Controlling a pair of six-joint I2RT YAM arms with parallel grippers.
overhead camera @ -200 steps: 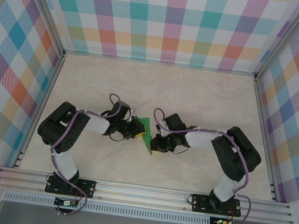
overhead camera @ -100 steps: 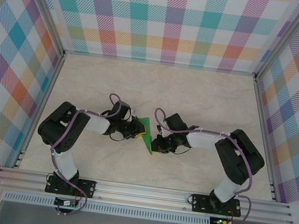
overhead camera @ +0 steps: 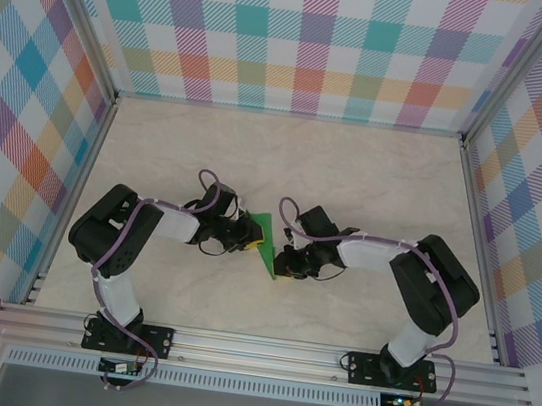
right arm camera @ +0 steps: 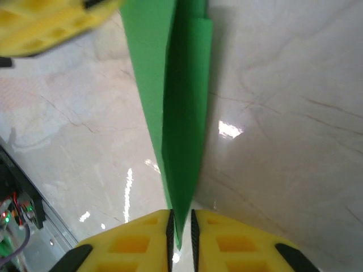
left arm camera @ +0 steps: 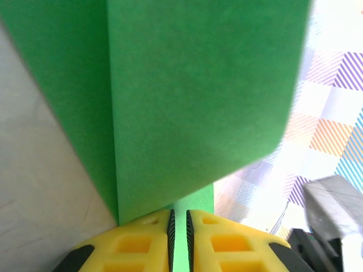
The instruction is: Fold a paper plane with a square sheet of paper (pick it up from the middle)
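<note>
1. plane (overhead camera: 264,244): green paper folded to a narrow, pointed shape. it sits at mid-desk (overhead camera: 376,177) between the two grippers. in the top view its point is toward the near edge.
2. left gripper (left arm camera: 178,220): clenched on the plane. the yellow fingers are pressed together with a green edge pinched in the slit. beyond them the paper rises in two overlapping layers that meet at a straight fold line.
3. right gripper (right arm camera: 180,222): just opening and lifting off the plane's narrow tip. the paper widens as it runs away from the fingers, and one layer overlaps another along its length.
4. contact: the right wrist view shows the marbled desk beneath the plane. i cannot tell whether the paper's lower edge touches it.
5. arms: both reach inward from their bases. the grippers face each other, near but apart, with the plane bridging them.
</note>
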